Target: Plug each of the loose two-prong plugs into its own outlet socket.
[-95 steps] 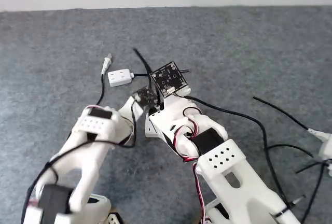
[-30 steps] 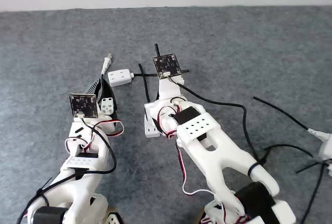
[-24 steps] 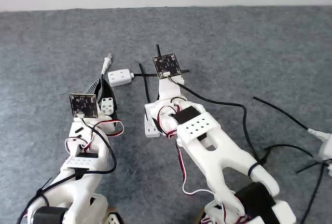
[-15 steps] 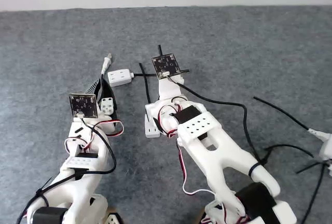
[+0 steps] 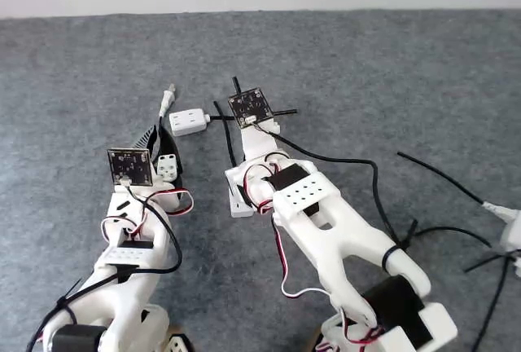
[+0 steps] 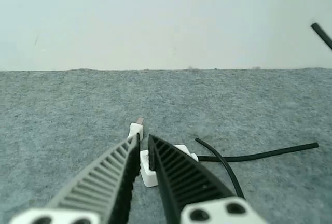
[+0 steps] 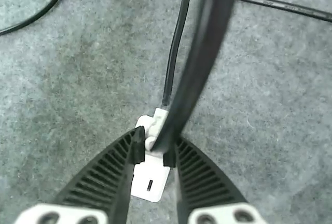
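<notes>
A white outlet socket (image 5: 187,121) lies on the grey carpet with a black cord; a small plug (image 5: 168,95) lies just beyond its far left corner. My left gripper (image 6: 144,142) is shut and holds nothing, just short of that socket (image 6: 149,168) and plug (image 6: 136,128). In the high view the left gripper (image 5: 163,138) sits just left of the socket. My right gripper (image 7: 153,149) is shut on a small plug with a black cord, over a second white socket block (image 7: 149,175), low on the carpet, with a white plug (image 7: 157,120) and black cord at the block's far end. This block (image 5: 238,199) shows beside the right arm.
The thick black cord of the held plug rises from the right gripper's fingertips. More black cords (image 5: 423,174) and another white connector (image 5: 509,223) lie at the right edge. A pale wall (image 6: 166,22) bounds the carpet's far side.
Since the oldest frame the left arm has swung back left, away from the right arm. Over the last second the right wrist has turned slightly left; the left arm stayed still.
</notes>
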Motion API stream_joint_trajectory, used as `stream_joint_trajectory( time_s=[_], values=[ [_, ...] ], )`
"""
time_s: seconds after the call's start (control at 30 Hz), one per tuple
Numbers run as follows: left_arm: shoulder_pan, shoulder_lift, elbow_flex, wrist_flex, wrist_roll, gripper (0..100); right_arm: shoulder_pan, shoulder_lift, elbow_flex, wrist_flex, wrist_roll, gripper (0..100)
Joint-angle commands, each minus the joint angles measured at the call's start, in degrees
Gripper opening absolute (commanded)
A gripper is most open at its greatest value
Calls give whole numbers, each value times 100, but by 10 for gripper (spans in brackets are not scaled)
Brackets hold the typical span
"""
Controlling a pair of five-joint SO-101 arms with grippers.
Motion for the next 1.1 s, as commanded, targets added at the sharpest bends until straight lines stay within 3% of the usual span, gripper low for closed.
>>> stream_joint_trajectory(
  time_s=[0.0,0.27,1.07],
  values=[
    [-18,-141,4,-158,-18,21,-13,180,35,251,352,8],
    [-18,-141,4,-149,-18,21,-224,497,-220,963,958,8],
    [-211,-158,92,-167,-18,21,-453,2185,-2171,2677,1767,8]
  ],
)
